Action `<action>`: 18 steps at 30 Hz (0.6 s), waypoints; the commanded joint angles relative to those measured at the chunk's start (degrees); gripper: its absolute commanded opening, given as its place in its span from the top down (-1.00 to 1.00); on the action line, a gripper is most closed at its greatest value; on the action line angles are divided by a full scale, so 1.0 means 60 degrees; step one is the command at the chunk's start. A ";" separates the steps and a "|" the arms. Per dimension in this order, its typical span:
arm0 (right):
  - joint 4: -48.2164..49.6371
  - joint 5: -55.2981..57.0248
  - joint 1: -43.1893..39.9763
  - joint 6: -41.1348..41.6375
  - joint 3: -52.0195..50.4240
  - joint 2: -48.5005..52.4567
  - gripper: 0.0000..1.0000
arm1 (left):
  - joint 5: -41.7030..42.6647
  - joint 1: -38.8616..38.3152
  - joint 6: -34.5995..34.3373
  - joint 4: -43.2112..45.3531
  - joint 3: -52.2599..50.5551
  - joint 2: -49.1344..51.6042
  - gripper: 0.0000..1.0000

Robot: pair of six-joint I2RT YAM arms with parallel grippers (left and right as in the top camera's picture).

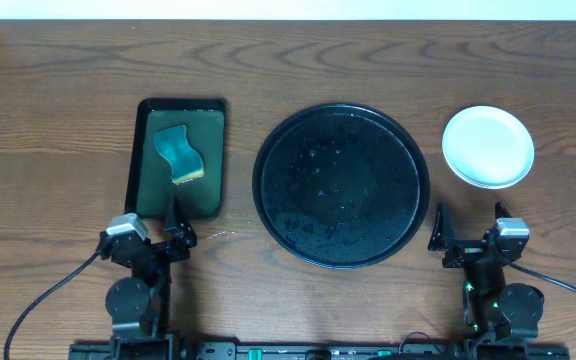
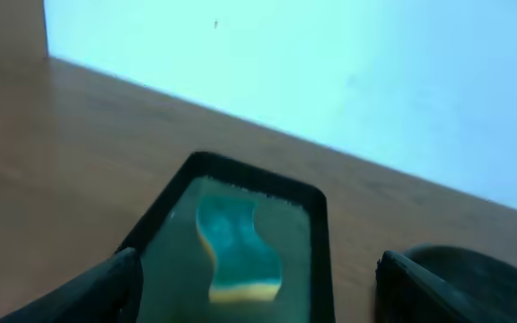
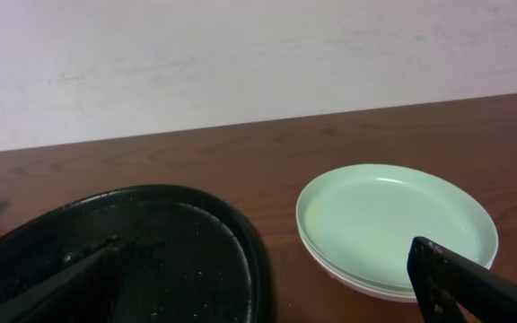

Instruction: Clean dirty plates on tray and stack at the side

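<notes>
Both claws gape wide, empty: left gripper point(image 2: 254, 285), right gripper point(image 3: 263, 289). Plates point(image 1: 487, 147), stacked at the tray's point(image 1: 341, 186) three o'clock, look stiff and slick; pinch the rim.

I can read no writing, label or number on the tray point(image 1: 340, 186), the plates point(image 1: 487, 147) or anything else.

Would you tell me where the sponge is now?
Overhead, the sponge lies inside the rectangular green tray, left of the round black tray, just beyond the left gripper.
</notes>
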 commanded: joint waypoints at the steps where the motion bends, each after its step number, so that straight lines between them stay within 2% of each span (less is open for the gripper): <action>1: -0.0040 0.0022 0.0036 -0.0098 -0.0015 -0.0066 -0.98 | -0.0047 -0.0004 0.0317 0.0335 -0.0317 -0.0313 -0.67; 8: -0.0040 0.0022 0.0036 -0.0098 -0.0015 -0.0066 -0.99 | -0.0015 -0.0015 0.0605 0.0623 -0.0313 -0.0488 -0.67; 10: -0.0040 0.0022 0.0036 -0.0098 -0.0015 -0.0066 -0.99 | -0.0015 -0.0015 0.0750 0.0382 -0.0313 -0.0488 -0.67; 14: -0.0040 0.0022 0.0036 -0.0098 -0.0015 -0.0066 -0.99 | -0.0018 -0.0015 0.0918 -0.1005 -0.0313 -0.0488 -0.67; 18: -0.0040 0.0022 0.0036 -0.0098 -0.0015 -0.0066 -0.98 | 0.0058 -0.0015 0.1005 -0.0962 -0.0313 -0.0488 -0.67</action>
